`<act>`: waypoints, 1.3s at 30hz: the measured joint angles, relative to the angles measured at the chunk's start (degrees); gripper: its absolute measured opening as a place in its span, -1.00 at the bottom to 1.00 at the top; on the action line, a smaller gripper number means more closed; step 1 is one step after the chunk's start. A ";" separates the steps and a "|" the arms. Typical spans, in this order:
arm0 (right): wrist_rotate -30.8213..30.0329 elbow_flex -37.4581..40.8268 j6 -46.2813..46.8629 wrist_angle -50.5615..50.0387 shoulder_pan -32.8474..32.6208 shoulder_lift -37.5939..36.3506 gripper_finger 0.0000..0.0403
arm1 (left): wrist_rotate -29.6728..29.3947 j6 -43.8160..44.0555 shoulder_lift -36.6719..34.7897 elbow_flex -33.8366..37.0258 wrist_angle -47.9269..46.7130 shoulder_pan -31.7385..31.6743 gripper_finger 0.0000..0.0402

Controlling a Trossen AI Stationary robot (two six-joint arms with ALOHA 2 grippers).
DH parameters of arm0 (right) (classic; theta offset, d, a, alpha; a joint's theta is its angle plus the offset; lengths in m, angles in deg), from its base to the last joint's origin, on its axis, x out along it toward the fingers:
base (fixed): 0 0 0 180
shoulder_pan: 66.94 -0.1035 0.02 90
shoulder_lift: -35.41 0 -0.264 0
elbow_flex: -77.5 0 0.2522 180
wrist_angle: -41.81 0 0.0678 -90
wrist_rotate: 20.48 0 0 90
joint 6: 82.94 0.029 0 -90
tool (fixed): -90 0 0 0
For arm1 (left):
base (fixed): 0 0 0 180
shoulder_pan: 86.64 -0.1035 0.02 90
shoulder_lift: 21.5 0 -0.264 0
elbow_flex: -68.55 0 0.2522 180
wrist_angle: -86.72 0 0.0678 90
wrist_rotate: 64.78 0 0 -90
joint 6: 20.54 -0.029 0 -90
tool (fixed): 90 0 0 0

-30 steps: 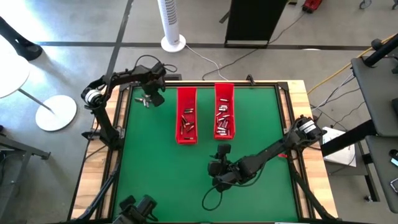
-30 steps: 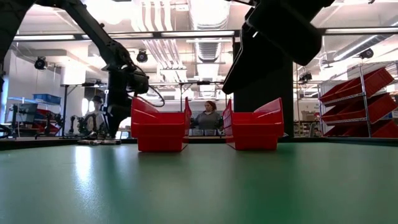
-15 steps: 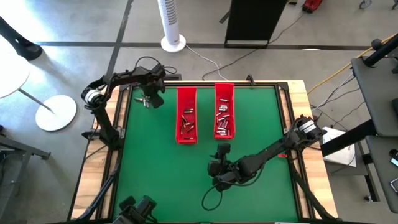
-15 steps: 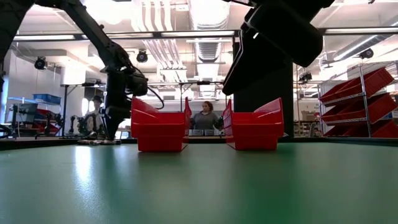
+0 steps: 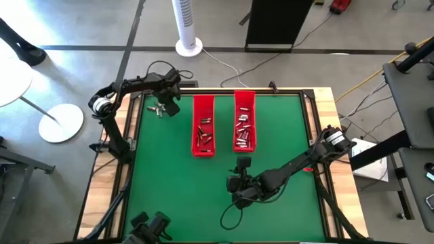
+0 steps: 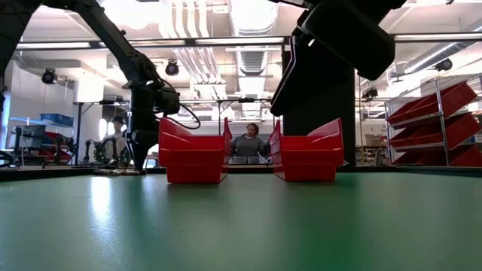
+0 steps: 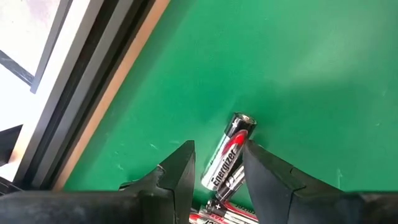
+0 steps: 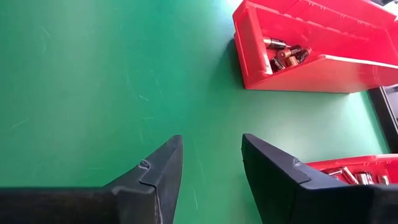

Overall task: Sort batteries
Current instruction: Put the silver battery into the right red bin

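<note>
Left gripper (image 7: 216,171): I see it at the far left corner of the green surface (image 5: 169,190), fingers (image 7: 180,168) part open around one battery (image 7: 229,157), silver with a red band.
Loose batteries (image 5: 157,110): a few more lie on the surface just beside that gripper, left of the trays.
Left tray (image 5: 203,126): red, holding several batteries.
Right tray (image 5: 245,120): red, beside the first, also holding batteries.
Right gripper (image 8: 208,174): I have it above bare surface nearer me than the trays, fingers apart, holding nothing.
</note>
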 joint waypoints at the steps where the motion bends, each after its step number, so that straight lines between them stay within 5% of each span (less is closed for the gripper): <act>1: 0.00 0.02 0.00 0.00 0.00 0.00 -0.23 | 0.03 -0.02 0.00 0.00 -0.01 -0.07 -0.42; 39: 0.03 0.09 0.57 0.02 0.00 0.00 -0.25 | 3.33 1.79 2.92 3.34 2.83 -3.08 -0.43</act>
